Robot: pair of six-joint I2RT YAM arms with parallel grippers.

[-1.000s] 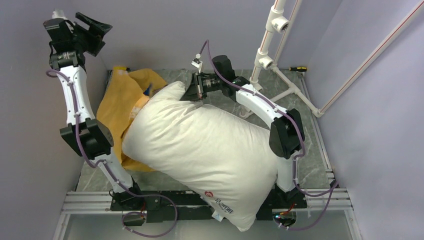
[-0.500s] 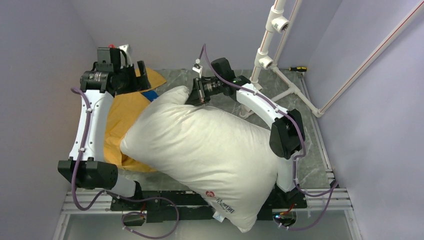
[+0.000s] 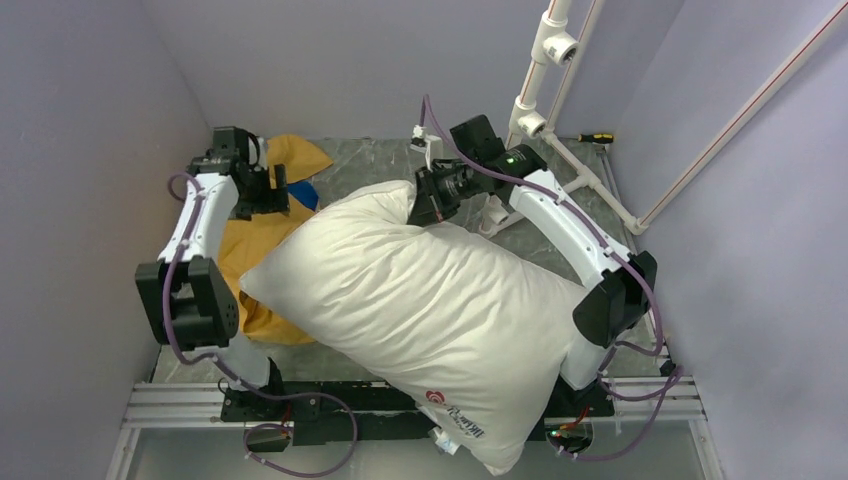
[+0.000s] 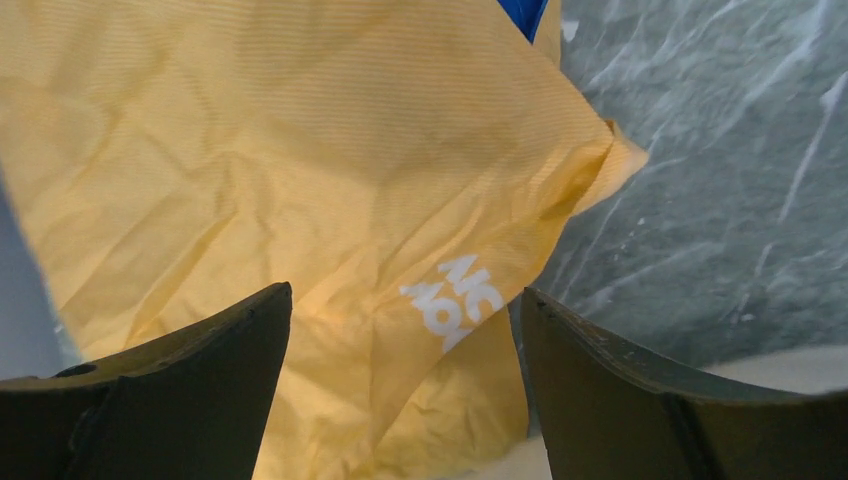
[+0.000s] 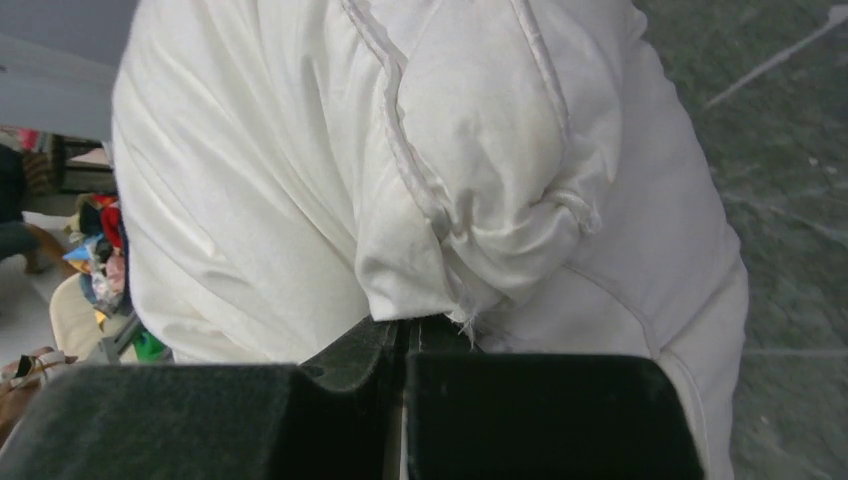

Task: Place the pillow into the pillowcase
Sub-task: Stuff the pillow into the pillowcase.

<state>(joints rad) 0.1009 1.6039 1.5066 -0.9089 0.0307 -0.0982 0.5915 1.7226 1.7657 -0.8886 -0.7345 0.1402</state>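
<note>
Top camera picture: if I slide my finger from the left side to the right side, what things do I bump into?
pillowcase → pillow → screwdriver. The robot arms lie over these, so they are left out.

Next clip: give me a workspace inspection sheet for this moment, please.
Surface: grey marbled tabletop, largely covered.
Job's things: pillow lies outside the pillowcase, overhanging the near edge; pillowcase crumpled at left, yellow side up, partly under the pillow.
Clutter: screwdriver at back right.
Tools: left tool open over the pillowcase, holding nothing; right tool shut on the pillow's far corner.
Cables: purple cables run along both arms; no snag seen.
Surroundings: lavender walls; white pipe frame at back right.
</note>
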